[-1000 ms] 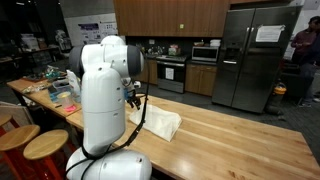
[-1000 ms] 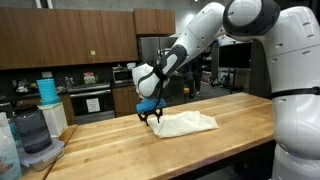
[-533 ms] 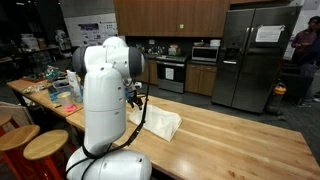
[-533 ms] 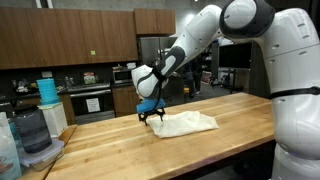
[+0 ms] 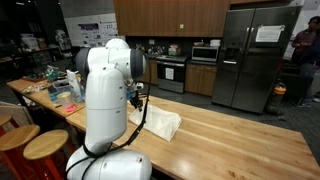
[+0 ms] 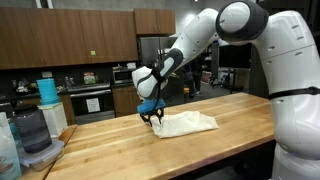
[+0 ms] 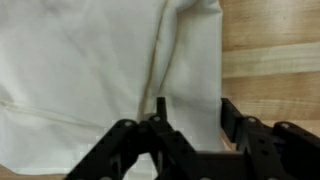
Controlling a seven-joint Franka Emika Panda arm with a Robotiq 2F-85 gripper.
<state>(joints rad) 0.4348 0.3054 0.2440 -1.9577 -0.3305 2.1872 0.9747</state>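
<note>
A white cloth (image 5: 162, 123) (image 6: 186, 123) lies crumpled flat on the wooden table (image 5: 235, 142) (image 6: 105, 150). My gripper (image 6: 152, 119) (image 5: 134, 100) points down at one end of the cloth, its tips on or just above the fabric. In the wrist view the cloth (image 7: 90, 65) fills most of the picture, with a fold running down toward the gripper (image 7: 195, 115). The two black fingers (image 7: 158, 110) stand apart, astride the cloth's right-hand edge. White fabric and a strip of bare wood (image 7: 270, 60) show between them. Nothing is pinched.
Clutter (image 5: 58, 92) covers the table's far end, and round stools (image 5: 45, 146) stand beside it. Stacked containers (image 6: 40, 130) sit at the table's near corner. Behind are a kitchen counter, a steel fridge (image 5: 250, 55) and a person (image 5: 305, 50).
The arm's upper links have leaned over a little. The gripper stays at the cloth's end and its fingers look closer together than before. The cloth has not moved.
</note>
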